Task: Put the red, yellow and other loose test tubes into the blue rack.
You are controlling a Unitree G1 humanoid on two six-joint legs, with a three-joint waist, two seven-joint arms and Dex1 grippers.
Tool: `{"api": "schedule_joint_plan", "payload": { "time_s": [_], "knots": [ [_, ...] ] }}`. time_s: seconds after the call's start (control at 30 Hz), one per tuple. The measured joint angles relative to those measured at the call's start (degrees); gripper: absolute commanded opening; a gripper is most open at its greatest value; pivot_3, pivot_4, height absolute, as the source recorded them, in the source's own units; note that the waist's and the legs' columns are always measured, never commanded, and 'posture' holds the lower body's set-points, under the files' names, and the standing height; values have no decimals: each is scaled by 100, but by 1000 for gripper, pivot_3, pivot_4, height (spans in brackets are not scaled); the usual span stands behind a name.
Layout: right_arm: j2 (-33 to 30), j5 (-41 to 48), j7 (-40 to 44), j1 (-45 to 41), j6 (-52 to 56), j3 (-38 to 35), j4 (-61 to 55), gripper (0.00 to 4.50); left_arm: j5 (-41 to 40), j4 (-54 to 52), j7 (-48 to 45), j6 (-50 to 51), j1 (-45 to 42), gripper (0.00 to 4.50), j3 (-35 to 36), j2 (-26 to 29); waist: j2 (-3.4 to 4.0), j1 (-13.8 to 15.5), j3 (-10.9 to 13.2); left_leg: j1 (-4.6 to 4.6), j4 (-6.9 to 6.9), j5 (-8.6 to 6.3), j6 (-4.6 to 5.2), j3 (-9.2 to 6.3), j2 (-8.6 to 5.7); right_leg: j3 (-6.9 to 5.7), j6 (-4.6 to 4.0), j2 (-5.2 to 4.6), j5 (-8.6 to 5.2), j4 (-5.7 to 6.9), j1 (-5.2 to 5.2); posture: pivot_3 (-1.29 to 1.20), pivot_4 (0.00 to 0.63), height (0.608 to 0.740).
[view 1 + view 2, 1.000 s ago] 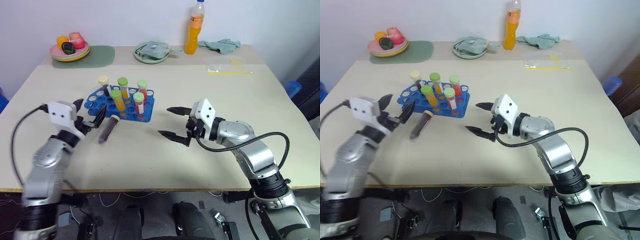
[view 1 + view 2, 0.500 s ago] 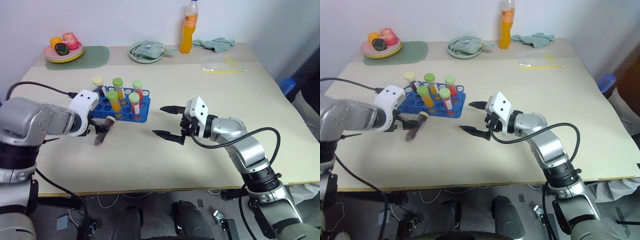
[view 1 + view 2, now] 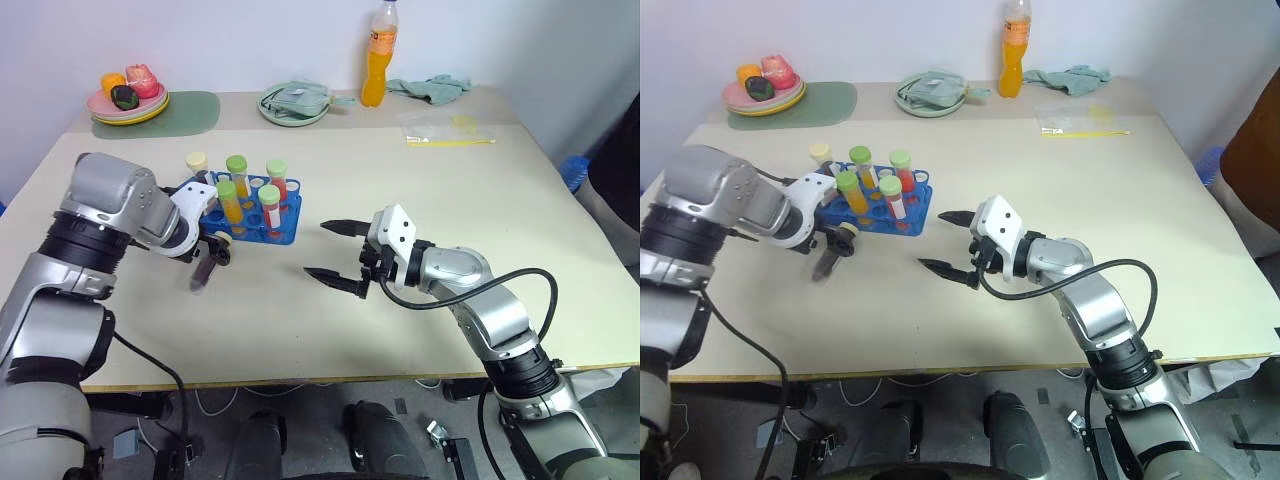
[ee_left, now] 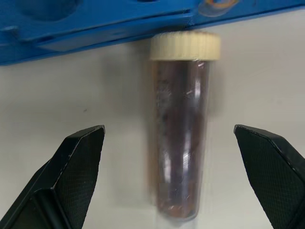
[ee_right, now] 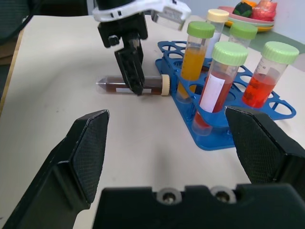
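Maroon-brown tube [image 4: 178,138], cream-capped, was seen lying flat on the table [image 3: 420,330], its cap just beside the near edge of the blue rack [image 3: 283,236]. One loose tube was counted; five capped tubes were counted upright in the rack, four green-capped and one cream-capped. The left gripper [image 3: 207,259] was pointed down over the lying tube, its fingers spread to either side and no contact seen in the left wrist view. Bare tabletop was left open between rack and right gripper [image 3: 338,254], which was held level with its jaws spread wide and nothing between them. Beyond it, the table's right half was left open up to the clear zip bag and green cloth at its back.
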Motion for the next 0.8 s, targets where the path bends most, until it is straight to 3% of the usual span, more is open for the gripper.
{"api": "schedule_joint_plan", "payload": {
  "time_s": [0.17, 0.2, 0.3, 0.43, 0.57, 0.67, 0.8],
  "knots": [
    [1, 1, -24, 4, 1, 15, -2, 4323, 117, 128, -232, -5, -142, 1043, -209, -3, 0, 4, 0, 0, 2, 0, 0, 0, 0, 0, 0, -1, 0, 1, 1, 0, 150, 740],
    [0, 2, -21, 4, 1, 17, -2, 4323, 127, 114, -283, -10, -145, 732, -249, 31, 0, 4, 0, 1, 2, 0, 0, 0, 0, 0, 0, -1, 0, 1, 1, 0, 150, 740],
    [-1, 5, -14, 4, 0, 19, -3, 4323, 142, -23, -474, -8, -143, 663, -434, 224, 0, -4, 0, 0, 1, 0, 0, 0, 0, 1, 0, 0, 0, 2, 0, 0, 150, 740],
    [-17, 10, -3, 16, 4, 25, -34, 4323, -16, -1014, -1264, -177, 377, 663, -545, 1258, 2, -87, 1, -4, -8, 0, 0, 3, 3, 6, -3, 1, -2, 4, -14, 0, 150, 740],
    [-66, 14, 11, 52, 9, 18, -65, 4323, 43, -1713, -1914, -1289, 1435, 663, 432, 1894, 2, -14, 2, -6, -2, 0, 0, 5, 4, 4, -7, -2, -4, 1, -13, 0, 150, 740],
    [-59, 18, 34, 58, 7, 25, -73, 4323, 237, -1918, -1735, -2828, 2340, 663, 1888, 1559, -5, 70, 3, -12, 10, 1, -1, 3, 6, -2, -9, -7, -4, 0, -9, 0, 150, 740],
    [-4, 19, 57, 46, 8, 39, -73, 4323, 387, -2261, -846, -4117, 2686, 663, 3498, 432, -21, 197, -3, -20, 17, 0, 0, 4, 1, -2, -5, -13, -2, -9, -6, 0, 150, 740]
  ]
}}
